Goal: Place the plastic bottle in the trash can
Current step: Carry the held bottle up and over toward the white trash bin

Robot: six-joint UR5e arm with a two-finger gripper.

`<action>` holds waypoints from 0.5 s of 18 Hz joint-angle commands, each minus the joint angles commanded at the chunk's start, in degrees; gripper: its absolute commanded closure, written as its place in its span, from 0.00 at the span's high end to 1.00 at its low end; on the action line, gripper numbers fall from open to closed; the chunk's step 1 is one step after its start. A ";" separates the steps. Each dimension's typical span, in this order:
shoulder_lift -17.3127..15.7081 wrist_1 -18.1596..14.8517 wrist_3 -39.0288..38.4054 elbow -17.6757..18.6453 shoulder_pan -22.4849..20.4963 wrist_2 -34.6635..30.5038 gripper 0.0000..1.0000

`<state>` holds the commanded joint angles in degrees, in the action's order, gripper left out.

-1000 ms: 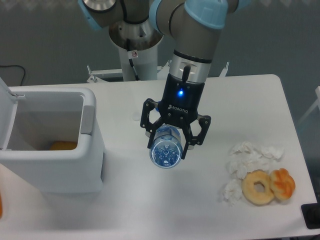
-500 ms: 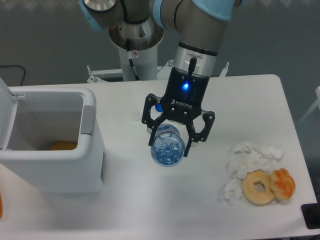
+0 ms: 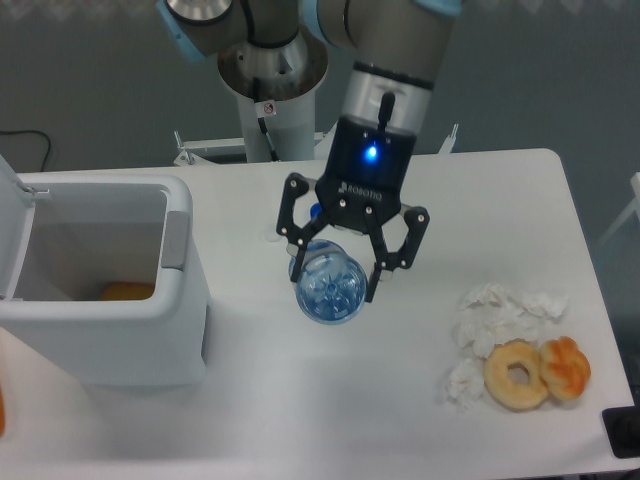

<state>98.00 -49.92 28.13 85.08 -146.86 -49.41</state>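
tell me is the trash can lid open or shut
Open: the trash can shows its grey inside, with the lid swung up at left.

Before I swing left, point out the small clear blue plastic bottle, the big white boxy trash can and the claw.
Small clear blue plastic bottle (image 3: 331, 290): fixed camera, on its dimpled round base.
Big white boxy trash can (image 3: 178, 300): fixed camera, on its front right wall.
Claw (image 3: 333, 283): fixed camera, midway between its fingertips, shut on the bottle.

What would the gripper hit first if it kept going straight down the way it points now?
Most likely the bare table: the gripper, shut on the bottle, points downward, so the bottle's base would probably touch first. Height is unclear.
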 joint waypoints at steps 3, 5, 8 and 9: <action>-2.11 0.00 -1.33 0.09 -0.09 2.04 0.79; -3.34 0.00 -1.59 0.09 0.09 3.44 0.79; -6.15 0.00 -2.73 0.44 0.44 4.76 0.79; -6.94 0.00 -2.91 0.44 0.61 4.85 0.79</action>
<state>91.06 -49.92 25.23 85.52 -146.25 -44.56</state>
